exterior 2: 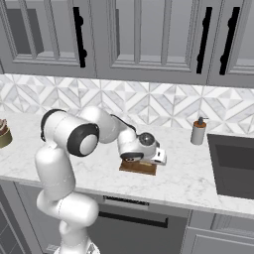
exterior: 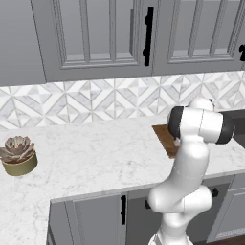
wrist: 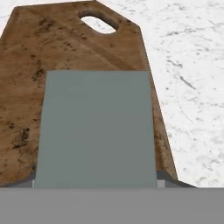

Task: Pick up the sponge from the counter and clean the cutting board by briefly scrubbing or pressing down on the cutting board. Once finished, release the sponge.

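The cutting board [wrist: 87, 48] is dark, spotty wood. The sponge [wrist: 96, 131] looks flat, dull grey. The tabletop [wrist: 192, 65] is white marble-look stone.

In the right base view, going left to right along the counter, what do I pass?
Potted succulent → robot arm's elbow → cutting board under the hand → soap dispenser → sink.

Base views flank arm, sharing counter [exterior: 95, 153]; hand view close above cutting board [wrist: 65, 48].
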Controlling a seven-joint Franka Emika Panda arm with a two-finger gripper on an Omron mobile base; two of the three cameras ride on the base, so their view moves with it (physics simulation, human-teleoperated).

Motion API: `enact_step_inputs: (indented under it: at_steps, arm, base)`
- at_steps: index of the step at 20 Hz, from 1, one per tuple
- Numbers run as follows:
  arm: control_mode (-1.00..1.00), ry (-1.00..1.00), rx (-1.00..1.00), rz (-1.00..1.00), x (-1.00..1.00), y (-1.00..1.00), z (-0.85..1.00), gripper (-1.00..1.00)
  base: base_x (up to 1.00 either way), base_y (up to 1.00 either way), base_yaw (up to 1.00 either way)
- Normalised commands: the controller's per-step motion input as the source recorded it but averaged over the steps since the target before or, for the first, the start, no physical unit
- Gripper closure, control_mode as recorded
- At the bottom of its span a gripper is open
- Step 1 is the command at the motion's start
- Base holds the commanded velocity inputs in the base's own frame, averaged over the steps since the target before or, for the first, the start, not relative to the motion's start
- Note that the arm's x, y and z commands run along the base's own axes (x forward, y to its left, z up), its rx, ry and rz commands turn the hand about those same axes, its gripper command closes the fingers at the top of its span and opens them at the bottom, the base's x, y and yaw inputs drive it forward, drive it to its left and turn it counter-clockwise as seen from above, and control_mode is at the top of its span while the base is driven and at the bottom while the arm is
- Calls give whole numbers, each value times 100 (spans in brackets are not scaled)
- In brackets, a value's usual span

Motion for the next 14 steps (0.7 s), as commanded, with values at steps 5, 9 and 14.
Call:
enact_step_inputs:
  at_steps: [5, 9, 14]
  arm:
    - [-100, 11, 0, 2, -29, 0, 0, 100]
    - [-100, 3, 4, 10, -2, 0, 26, 100]
    - [-100, 0, 5, 11, -2, 16, 42, 100]
  base:
    - [0, 0, 0]
    - [0, 0, 0]
    - [0, 0, 0]
